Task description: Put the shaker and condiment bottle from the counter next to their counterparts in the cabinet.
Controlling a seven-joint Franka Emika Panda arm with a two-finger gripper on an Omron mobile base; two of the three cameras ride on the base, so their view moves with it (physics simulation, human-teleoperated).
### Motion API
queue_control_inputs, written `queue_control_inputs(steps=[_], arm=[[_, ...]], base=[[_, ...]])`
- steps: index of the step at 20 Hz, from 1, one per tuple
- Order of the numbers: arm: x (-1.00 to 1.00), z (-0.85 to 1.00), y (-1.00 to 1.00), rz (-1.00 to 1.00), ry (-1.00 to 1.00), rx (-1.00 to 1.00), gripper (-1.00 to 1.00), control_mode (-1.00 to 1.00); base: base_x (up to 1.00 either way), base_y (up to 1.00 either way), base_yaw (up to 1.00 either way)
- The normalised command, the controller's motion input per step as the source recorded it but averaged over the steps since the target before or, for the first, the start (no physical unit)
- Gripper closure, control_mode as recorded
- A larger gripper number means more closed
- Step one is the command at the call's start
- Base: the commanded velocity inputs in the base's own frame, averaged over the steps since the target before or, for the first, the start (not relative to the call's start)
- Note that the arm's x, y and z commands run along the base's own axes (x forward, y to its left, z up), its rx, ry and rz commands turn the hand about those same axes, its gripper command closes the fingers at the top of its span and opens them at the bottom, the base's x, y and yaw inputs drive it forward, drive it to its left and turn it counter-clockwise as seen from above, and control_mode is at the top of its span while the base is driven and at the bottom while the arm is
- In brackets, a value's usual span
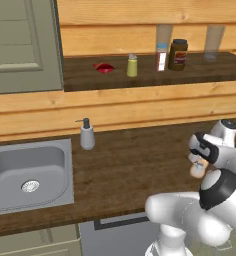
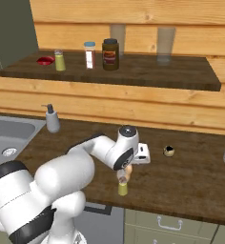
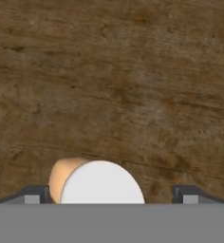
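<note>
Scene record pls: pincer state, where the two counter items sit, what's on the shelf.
pincer: open, fingers on either side of the bottle's cap, not closed on it
condiment bottle: upright, directly under the pincer
shaker: on the counter by its front edge, next to the bottle
cabinet: holds red item, second shaker, red-labelled bottle, brown jar
status: neither item is on the shelf yet

Rendered kitchen, steel sink (image 1: 20, 172) in wood-grain counter (image 1: 135, 165), pump dispenser (image 1: 86, 134), shelf recess (image 1: 155, 75) (jars, bottles)
</note>
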Motion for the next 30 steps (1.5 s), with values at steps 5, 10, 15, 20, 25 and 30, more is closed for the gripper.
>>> queue_control_inputs(steps=[5, 10, 15, 20, 25, 30], arm=[[0.00, -0.37, 0.00, 0.00, 0.07, 0.00, 1.00, -1.00], [0.00, -0.06, 0.00, 0.00, 0.00, 0.01, 1.00, -1.00], [-0.08, 0.14, 0.00, -0.03, 0.01, 0.03, 1.00, -1.00], [-0.04, 0.40, 0.09, -0.01, 0.00, 0.01, 1.00, -1.00], [0.00, 0.05, 0.11, 0.00, 0.03, 0.00, 1.00, -1.00], [0.00, 0.47, 0.51, 0.00, 0.10, 0.00, 1.00, -1.00]], base=[[0.00, 0.00, 0.00], [0.00, 0.00, 0.00], [0.00, 0.00, 0.00], [0.00, 0.00, 0.00], [0.00, 0.00, 0.00], [0.00, 0.00, 0.00]])
